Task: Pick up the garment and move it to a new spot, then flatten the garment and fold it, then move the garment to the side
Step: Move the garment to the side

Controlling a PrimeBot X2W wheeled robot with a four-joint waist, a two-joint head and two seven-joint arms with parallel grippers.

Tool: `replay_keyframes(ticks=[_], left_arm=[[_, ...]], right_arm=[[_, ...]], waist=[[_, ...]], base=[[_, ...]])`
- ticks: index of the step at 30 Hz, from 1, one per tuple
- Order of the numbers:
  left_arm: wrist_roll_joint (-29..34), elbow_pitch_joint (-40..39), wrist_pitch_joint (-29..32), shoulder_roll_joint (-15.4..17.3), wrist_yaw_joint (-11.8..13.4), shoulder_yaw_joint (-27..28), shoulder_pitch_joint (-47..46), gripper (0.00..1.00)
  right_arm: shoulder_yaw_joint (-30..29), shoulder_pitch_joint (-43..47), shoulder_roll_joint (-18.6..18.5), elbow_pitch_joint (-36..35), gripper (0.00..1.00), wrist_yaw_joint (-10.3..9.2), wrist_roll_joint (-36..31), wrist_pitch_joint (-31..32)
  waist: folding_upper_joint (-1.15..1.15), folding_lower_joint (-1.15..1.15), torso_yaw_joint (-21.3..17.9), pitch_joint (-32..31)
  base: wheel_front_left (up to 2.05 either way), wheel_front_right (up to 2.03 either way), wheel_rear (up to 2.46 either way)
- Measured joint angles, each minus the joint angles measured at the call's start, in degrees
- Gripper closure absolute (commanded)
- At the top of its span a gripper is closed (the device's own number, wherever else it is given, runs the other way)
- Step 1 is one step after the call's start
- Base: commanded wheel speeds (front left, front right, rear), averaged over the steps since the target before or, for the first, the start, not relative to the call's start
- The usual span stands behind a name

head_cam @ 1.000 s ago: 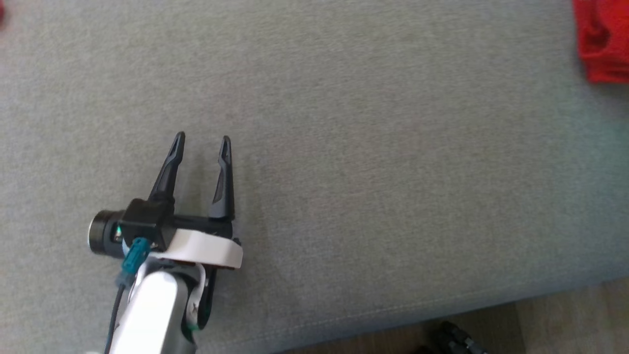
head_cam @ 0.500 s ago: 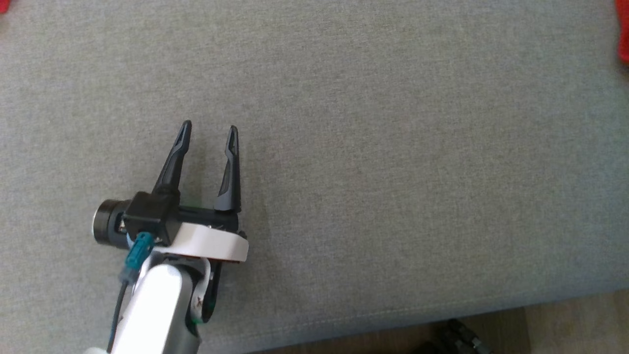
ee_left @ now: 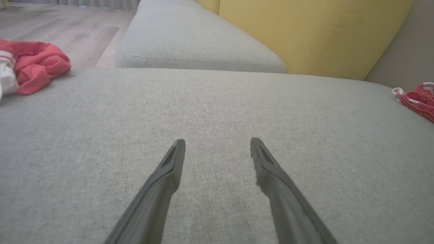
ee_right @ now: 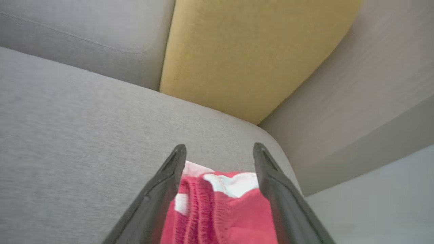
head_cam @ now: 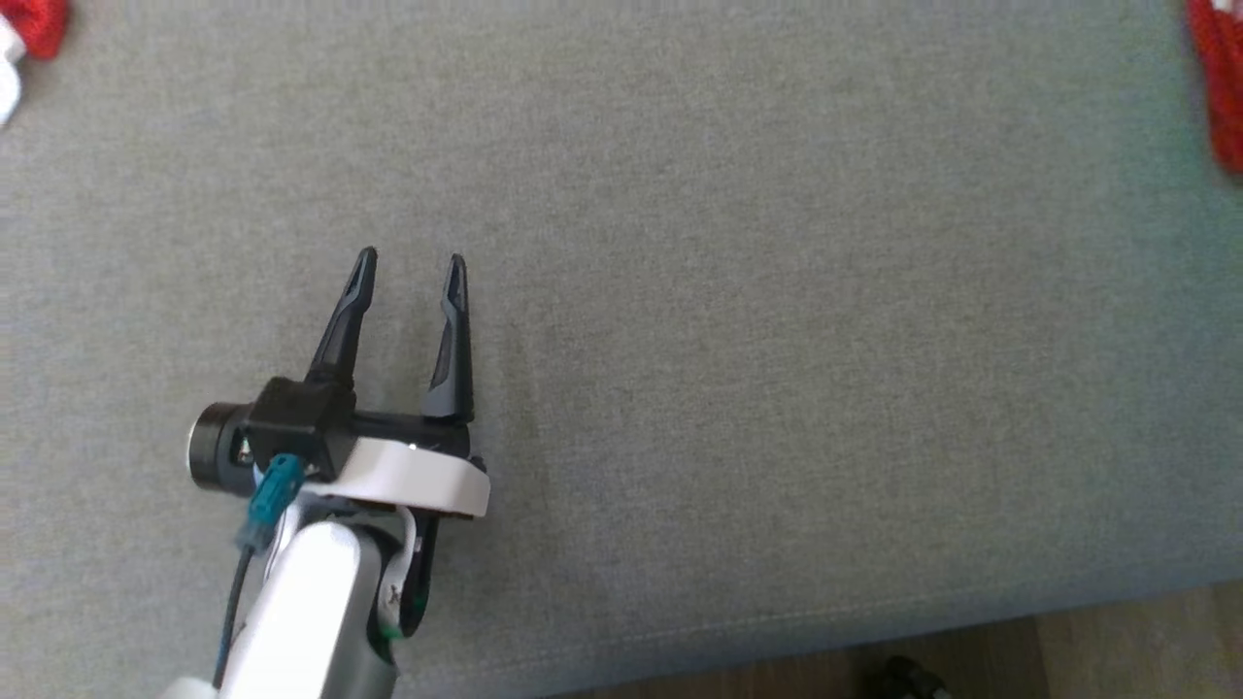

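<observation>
A red garment with white trim (ee_right: 220, 210) lies at the right end of the grey sofa cushion (head_cam: 777, 340); it is a red strip (head_cam: 1222, 87) at the head view's right edge and sits far right (ee_left: 418, 100) in the left wrist view. My right gripper (ee_right: 219, 147) hangs open just above it, the cloth showing between the spread fingers. My left gripper (head_cam: 412, 258) is open over bare cushion at the lower left, nothing between its fingers (ee_left: 217, 140).
A second red and white bundle (ee_left: 34, 64) lies at the cushion's left end, top left (head_cam: 34, 24) in the head view. A yellow back cushion (ee_right: 251, 51) and another grey seat (ee_left: 190, 40) stand behind. The sofa's front edge and wooden floor (head_cam: 1117, 646) run along the bottom right.
The head camera has swung left, so less of the right red garment shows and the left bundle has come into the corner. My left gripper stays open in about the same place.
</observation>
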Motion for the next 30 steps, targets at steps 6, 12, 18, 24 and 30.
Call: replay_keyframes(ticks=[6,12,18,24,30], left_arm=[[-1.3,1.6,0.0,-0.5,0.5,1.8,0.0,0.0],[-2.2,3.5,0.0,-1.5,1.0,4.7,0.6,0.0],[-3.5,5.0,0.0,-1.8,1.5,6.7,4.4,0.0],[-4.1,6.0,0.0,-1.9,2.0,7.7,9.5,0.0],[-4.5,6.3,0.0,-2.0,2.4,8.6,13.7,0.0]], right_arm=[[2.8,0.4,4.4,0.0,0.0,0.0,4.3,-5.8],[4.7,6.4,9.9,-2.1,0.0,0.0,8.9,-10.7],[5.5,16.7,15.6,-6.5,0.0,0.0,13.1,-12.9],[3.4,28.1,18.9,-14.7,0.0,0.0,13.5,-13.9],[1.3,40.6,20.6,-24.6,0.0,0.0,13.9,-13.8]], waist=[[0.0,0.0,0.4,-4.3],[0.0,0.0,0.9,-9.8],[0.0,0.0,1.4,-16.0],[0.0,-0.01,2.0,-21.5],[0.0,-0.01,2.9,-25.3]], base=[[0.0,0.0,0.0],[0.0,0.0,0.0],[0.0,0.0,0.0],[0.0,0.0,0.0],[0.0,0.0,0.0]])
